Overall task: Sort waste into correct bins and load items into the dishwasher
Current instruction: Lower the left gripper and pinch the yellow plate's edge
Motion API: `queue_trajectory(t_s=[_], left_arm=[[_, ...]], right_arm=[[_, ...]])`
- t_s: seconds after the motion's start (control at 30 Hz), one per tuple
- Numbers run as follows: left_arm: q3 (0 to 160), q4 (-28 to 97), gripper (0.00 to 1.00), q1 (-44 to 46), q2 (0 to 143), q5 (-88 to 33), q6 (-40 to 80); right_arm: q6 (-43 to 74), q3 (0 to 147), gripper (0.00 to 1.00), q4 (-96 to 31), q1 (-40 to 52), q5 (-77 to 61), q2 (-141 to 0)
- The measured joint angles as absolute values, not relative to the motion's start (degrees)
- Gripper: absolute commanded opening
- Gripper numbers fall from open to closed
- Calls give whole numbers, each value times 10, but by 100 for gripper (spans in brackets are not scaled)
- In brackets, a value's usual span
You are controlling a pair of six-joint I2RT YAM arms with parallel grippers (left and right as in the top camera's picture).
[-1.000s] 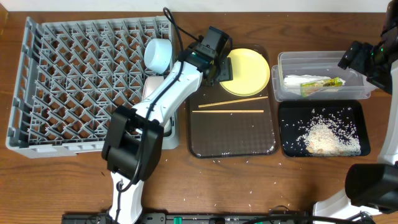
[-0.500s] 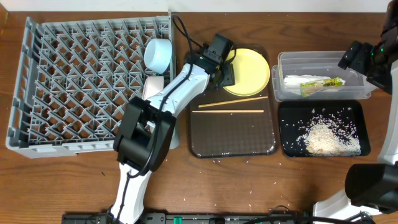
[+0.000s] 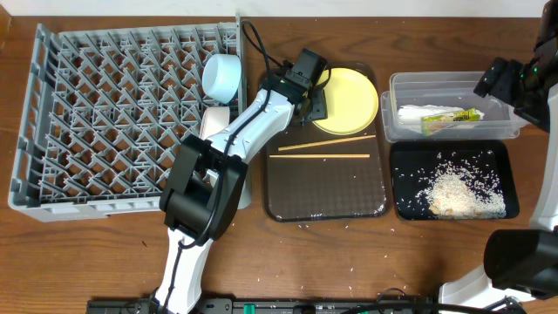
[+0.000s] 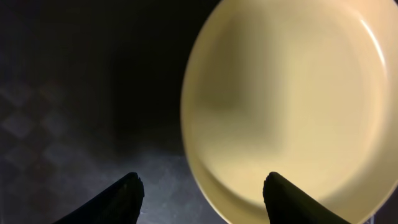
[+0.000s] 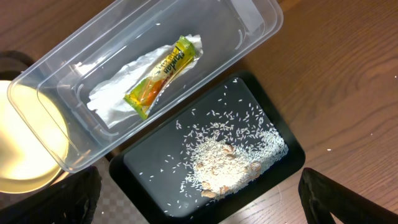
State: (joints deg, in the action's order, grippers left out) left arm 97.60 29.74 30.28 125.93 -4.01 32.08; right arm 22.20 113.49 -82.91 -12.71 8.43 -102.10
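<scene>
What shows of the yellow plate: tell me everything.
The yellow plate is round, glossy, plastic-looking, with a shallow raised rim, empty and clean. It lies flat on the far right corner of the brown tray, beside the clear tub. The left tool hovers open astride its left rim; contact is unclear.
</scene>
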Motion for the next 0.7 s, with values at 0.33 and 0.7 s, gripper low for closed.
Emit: queue_trajectory(t_s=[0.33, 0.7], left_arm=[[976, 296, 64, 303, 1259, -4, 330], [976, 274, 64, 303, 1266, 28, 333]], right_arm=[[222, 1135, 99, -829, -127, 84, -1021], [222, 1135, 99, -829, -127, 84, -1021]])
